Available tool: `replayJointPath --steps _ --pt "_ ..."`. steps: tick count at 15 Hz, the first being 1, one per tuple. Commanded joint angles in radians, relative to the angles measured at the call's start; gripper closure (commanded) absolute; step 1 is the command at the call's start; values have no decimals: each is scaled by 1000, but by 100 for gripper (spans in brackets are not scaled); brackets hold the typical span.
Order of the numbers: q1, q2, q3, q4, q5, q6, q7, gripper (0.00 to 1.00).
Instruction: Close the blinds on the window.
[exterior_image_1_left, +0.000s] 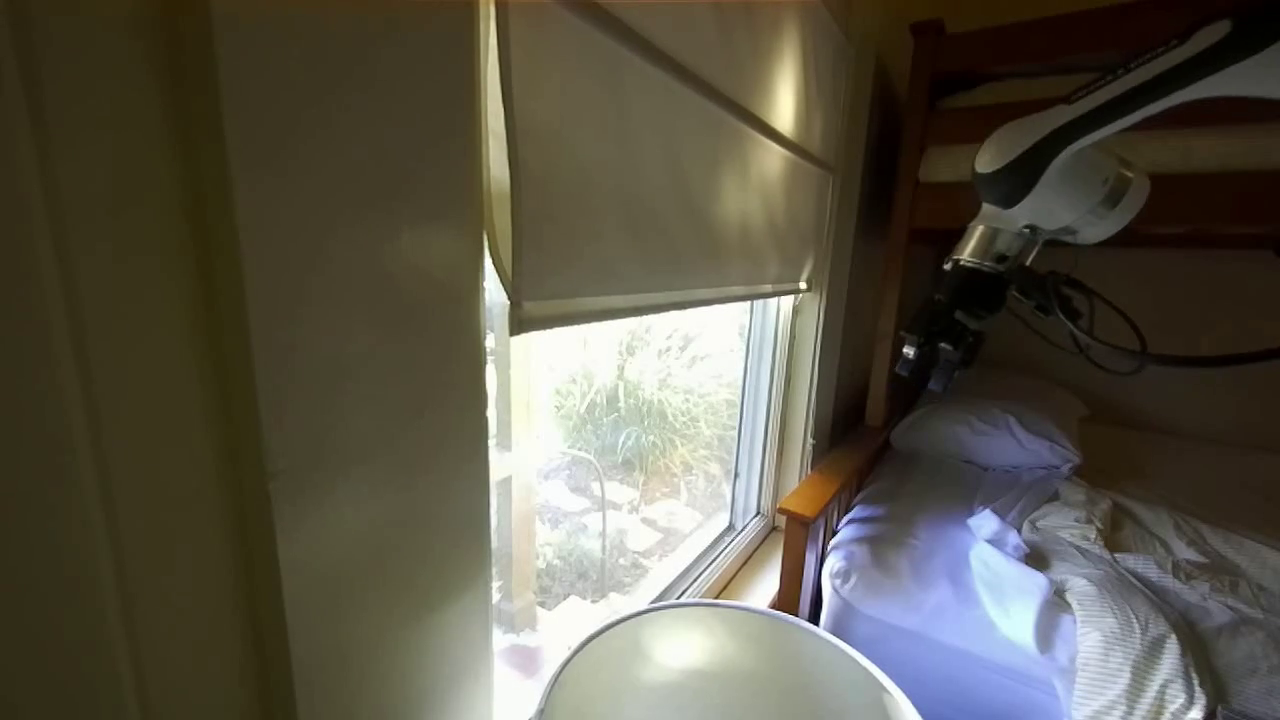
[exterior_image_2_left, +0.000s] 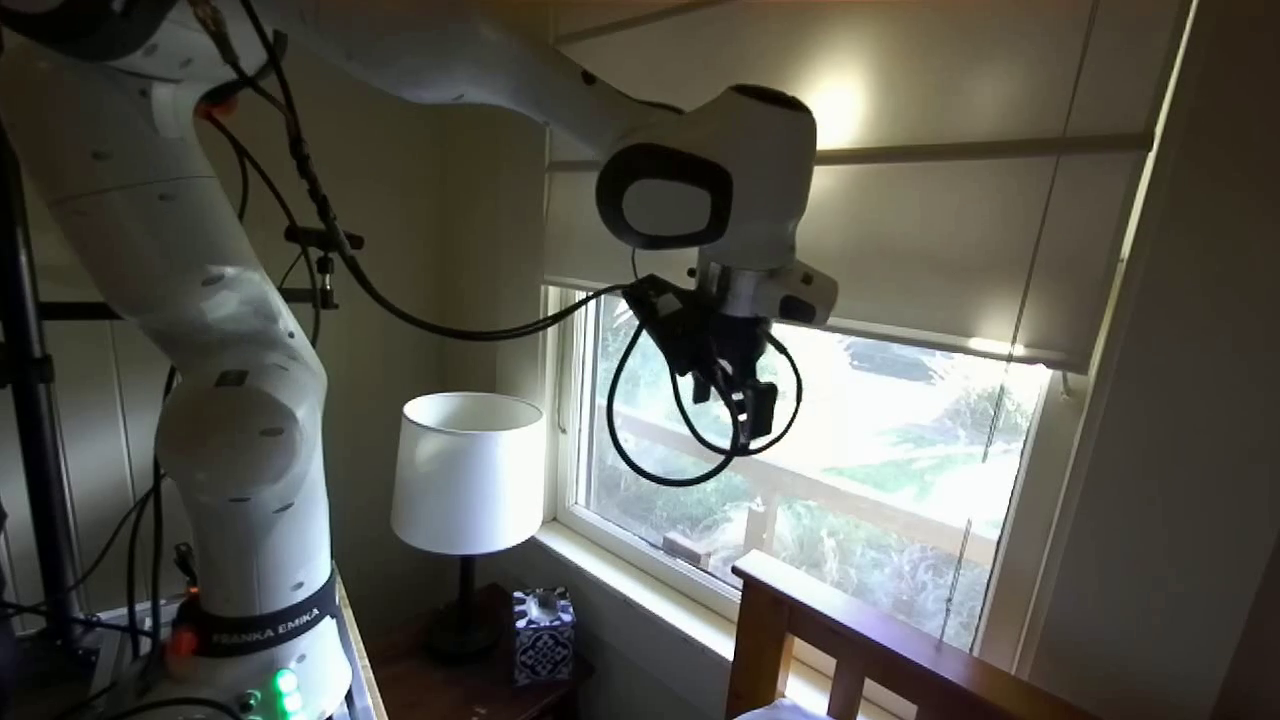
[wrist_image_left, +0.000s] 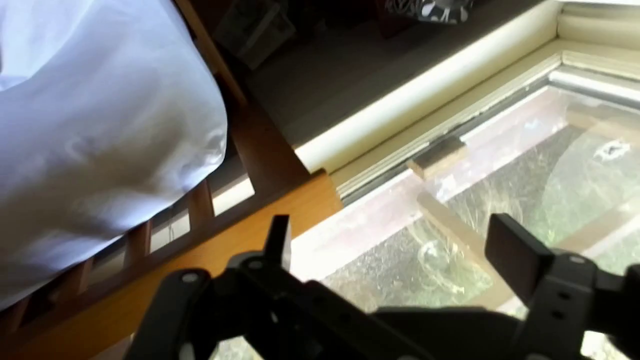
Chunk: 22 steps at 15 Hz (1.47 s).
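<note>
The blinds are a cream-beige shade, seen in both exterior views (exterior_image_1_left: 660, 200) (exterior_image_2_left: 960, 240). They cover the upper part of the window (exterior_image_1_left: 640, 430) and their bottom edge hangs above the lower glass. The window also shows in an exterior view (exterior_image_2_left: 880, 450) and in the wrist view (wrist_image_left: 380, 270). A thin cord (exterior_image_2_left: 1000, 400) hangs down the right side of the blinds. My gripper (wrist_image_left: 390, 240) is open with nothing between its fingers. In both exterior views the gripper (exterior_image_1_left: 925, 368) (exterior_image_2_left: 735, 405) points down, apart from the blinds. The blinds are out of the wrist view.
A wooden bed rail (exterior_image_2_left: 860, 630) stands in front of the window, also in the wrist view (wrist_image_left: 200, 260). A white lamp (exterior_image_2_left: 470, 475) and a patterned tissue box (exterior_image_2_left: 543, 640) stand beside the sill (exterior_image_2_left: 640, 590). A bed with bedding (exterior_image_1_left: 940, 560) lies below my arm.
</note>
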Motion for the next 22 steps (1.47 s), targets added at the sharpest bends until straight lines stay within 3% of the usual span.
replayJointPath --steps 1,7,10,11,20,22 --pt "-22 -69 -45 44 61 50 -86 0" --pt "-71 -70 -25 228 -124 181 -68 0" --pt "-55 -20 -25 360 -180 144 -50 0" --pt "-46 -72 -42 275 -149 172 -72 0" --pt "-48 -60 -48 291 -142 184 -55 0" --pt "-18 -42 -84 333 -88 206 -100 0"
